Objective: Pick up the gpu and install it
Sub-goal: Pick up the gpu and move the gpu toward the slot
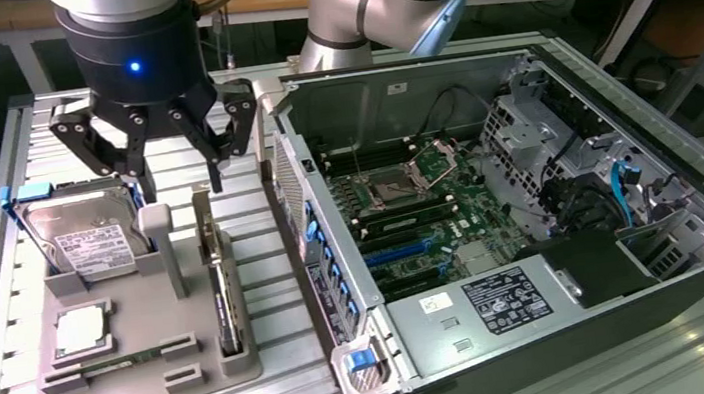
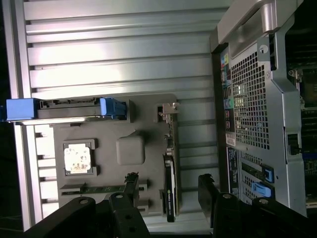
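Note:
The gpu (image 1: 217,279) stands on its long edge in a slot along the side of the grey holder tray (image 1: 146,383) that is nearest the computer case. It is a thin dark card with silvery trim, seen edge-on in the wrist view as gpu (image 2: 170,171). My gripper (image 1: 182,181) hangs above the card, open, with nothing between its fingers. In the wrist view the gripper (image 2: 168,179) has one black finger on each side of the card's line, well above it.
The tray also carries a hard drive (image 1: 88,239) with blue clips, a square processor (image 1: 79,331), a green memory stick (image 1: 123,361) and a grey post (image 1: 159,243). The open computer case (image 1: 516,217) lies on the exterior view's right, its wall close to the gpu.

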Motion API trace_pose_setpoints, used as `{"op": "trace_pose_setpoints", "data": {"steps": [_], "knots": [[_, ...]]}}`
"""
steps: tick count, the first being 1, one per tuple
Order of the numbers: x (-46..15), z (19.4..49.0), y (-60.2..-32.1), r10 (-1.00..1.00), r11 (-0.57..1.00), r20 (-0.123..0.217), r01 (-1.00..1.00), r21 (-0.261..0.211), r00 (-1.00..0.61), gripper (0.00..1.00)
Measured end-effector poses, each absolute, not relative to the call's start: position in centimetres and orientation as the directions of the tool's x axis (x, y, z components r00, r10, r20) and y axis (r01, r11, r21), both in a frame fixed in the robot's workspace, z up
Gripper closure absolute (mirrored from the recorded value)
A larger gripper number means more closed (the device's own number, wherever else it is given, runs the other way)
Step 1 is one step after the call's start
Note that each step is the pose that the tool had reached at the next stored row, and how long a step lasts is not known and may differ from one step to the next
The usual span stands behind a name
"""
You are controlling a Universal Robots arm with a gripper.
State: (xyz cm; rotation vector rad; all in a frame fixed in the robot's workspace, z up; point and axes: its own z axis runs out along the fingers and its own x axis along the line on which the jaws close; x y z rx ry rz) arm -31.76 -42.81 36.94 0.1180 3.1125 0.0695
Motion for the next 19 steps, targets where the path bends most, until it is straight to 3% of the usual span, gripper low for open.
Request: {"op": "trace_pose_setpoints", "data": {"steps": [19], "knots": [[-31.76,36.29,-42.81,0.076,0.996,-0.024,0.075,0.046,-0.997,0.4]]}}
